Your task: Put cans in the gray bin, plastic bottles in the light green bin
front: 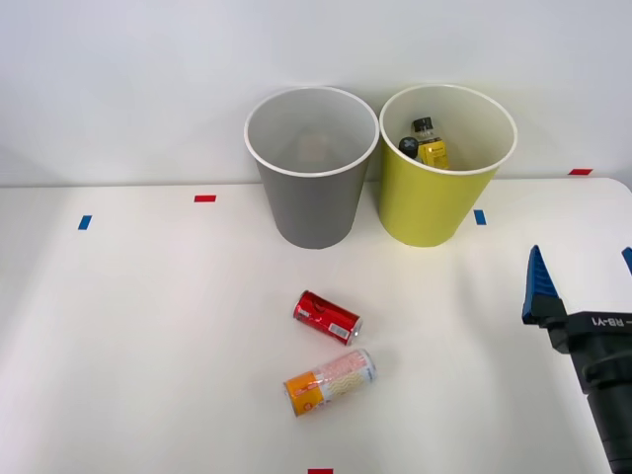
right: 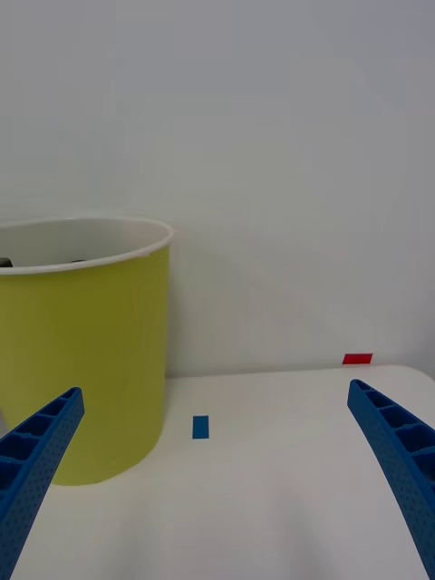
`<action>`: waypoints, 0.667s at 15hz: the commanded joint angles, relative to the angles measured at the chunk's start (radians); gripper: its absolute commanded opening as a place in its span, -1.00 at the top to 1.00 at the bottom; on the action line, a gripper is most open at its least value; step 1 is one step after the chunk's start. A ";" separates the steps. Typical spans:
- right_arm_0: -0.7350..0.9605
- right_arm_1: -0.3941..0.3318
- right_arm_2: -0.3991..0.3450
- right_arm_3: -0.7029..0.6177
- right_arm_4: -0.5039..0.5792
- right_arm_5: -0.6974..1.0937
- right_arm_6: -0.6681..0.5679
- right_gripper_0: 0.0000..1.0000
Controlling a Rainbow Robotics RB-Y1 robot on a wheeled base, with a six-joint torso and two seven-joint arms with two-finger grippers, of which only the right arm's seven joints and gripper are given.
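Cans lay on the white table (front: 148, 346), out in front of the two bins. The red can (front: 327, 317) was on its side, a bit closer to the bins. The orange and pink-white can (front: 330, 381) was on its side too, just beside the red one and nearer the robot. The two cans were close but did not seem to touch.

The gray bin (front: 312, 197) stood upright at the back of the table. I could not tell what was in it. The light green bin (front: 432, 197) stood upright just beside it, on the robot's right. Their white rims looked like they were touching or almost touching. Inside the light green bin was a yellow bottle (front: 433, 153) with dark caps (front: 409, 146) showing by it. How many bottles were in there, I could not tell.

The right gripper (front: 583, 267) was over the table on the right side, well apart from the cans. Its blue fingers (right: 36, 453) were spread wide and held nothing. From the wrist view, the light green bin (right: 91, 362) was in front of it and off to one side.

Small bits of tape were stuck on the table. A blue tape mark (front: 480, 217) sat near the light green bin, and a red tape mark (front: 204, 198) sat on the left of the gray bin.
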 commanded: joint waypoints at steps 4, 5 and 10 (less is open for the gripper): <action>0.016 0.301 -0.065 0.154 0.323 -0.014 -0.010 -1.00; 0.018 0.305 -0.074 0.163 0.343 -0.014 -0.011 -1.00; 0.053 0.319 -0.129 0.181 0.554 -0.012 -0.040 -1.00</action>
